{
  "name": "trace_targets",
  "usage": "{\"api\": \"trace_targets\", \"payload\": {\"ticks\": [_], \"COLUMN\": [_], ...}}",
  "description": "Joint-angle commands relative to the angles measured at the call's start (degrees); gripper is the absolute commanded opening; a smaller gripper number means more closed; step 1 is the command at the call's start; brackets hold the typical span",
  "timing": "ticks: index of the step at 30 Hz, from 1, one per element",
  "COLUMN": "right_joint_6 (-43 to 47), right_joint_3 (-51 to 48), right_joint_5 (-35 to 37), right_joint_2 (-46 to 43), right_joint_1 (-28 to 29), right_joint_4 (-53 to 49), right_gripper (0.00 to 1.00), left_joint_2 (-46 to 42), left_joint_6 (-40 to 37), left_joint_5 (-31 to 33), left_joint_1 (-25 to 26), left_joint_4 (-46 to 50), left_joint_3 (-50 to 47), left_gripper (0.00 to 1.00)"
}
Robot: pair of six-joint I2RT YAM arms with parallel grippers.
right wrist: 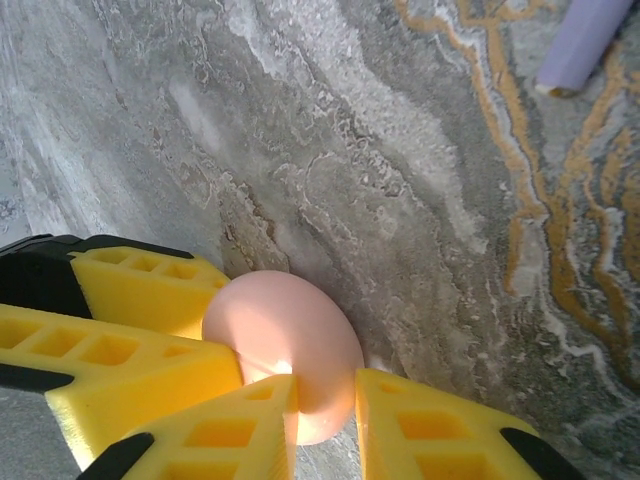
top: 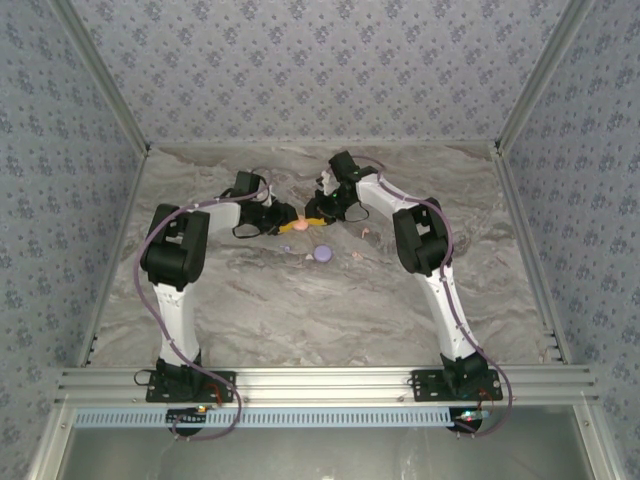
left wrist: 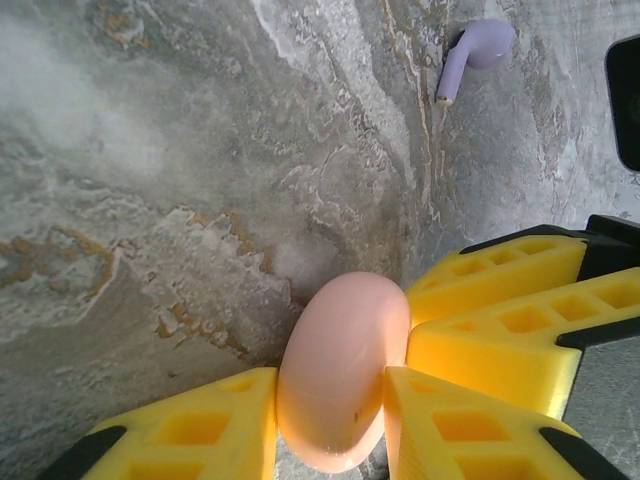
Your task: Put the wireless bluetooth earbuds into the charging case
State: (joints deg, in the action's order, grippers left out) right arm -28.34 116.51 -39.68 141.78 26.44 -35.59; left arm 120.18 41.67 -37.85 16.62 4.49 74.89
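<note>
Left tool [left wrist: 330,390] is clamped nearly closed on the salmon-pink disc [left wrist: 345,340], one finger on each face. The disc stands on edge, touching the worktop [left wrist: 150,150]. Right tool [right wrist: 328,395] pinches the same disc from the other side, also nearly closed. So I have both tools on one thing, near the middle of the worktop.

I read that disc as the charging case. I can't see a seam or an open lid.

The lilac earbud [left wrist: 470,55] lies loose on the worktop near the pinched disc, not touching it. The lilac disc [top: 322,253] sits a little toward the near edge. A pale pink earbud [top: 356,257] lies just beside it toward the right edge, too small to make out how it lies.

Handling guess: the earbuds are very light, hard and glossy. They will likely skate on this smooth worktop and squirt out of hard fingers. I'd grip across the stem just below the bulb, keep low and close gently. The round head looks too slippery.
</note>
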Motion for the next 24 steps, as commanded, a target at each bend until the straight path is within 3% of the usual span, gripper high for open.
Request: {"api": "trace_targets", "payload": {"ticks": [1,16,24], "right_joint_6": [-1.01,-1.03,-0.98], "right_joint_3": [-0.05,-0.50,-1.05], "right_joint_5": [-2.13,-3.03,-2.64], "right_joint_2": [1.67,1.54,1.01], "right_joint_1": [0.37,0.37,0.37], "right_joint_4": [-0.09,0.35,0.40], "right_gripper": [0.22,0.22,0.23], "left_joint_2": [0.59,1.31,0.78], "left_joint_6": [0.00,0.40,0.28], "left_joint_5": [-1.96,-1.75,-0.25], "left_joint_1": [0.87,1.57,1.57], "left_joint_4": [0.17,-0.14,0.80], "left_joint_3": [1.86,1.93,1.97], "left_gripper": [0.32,0.36,0.25]}}
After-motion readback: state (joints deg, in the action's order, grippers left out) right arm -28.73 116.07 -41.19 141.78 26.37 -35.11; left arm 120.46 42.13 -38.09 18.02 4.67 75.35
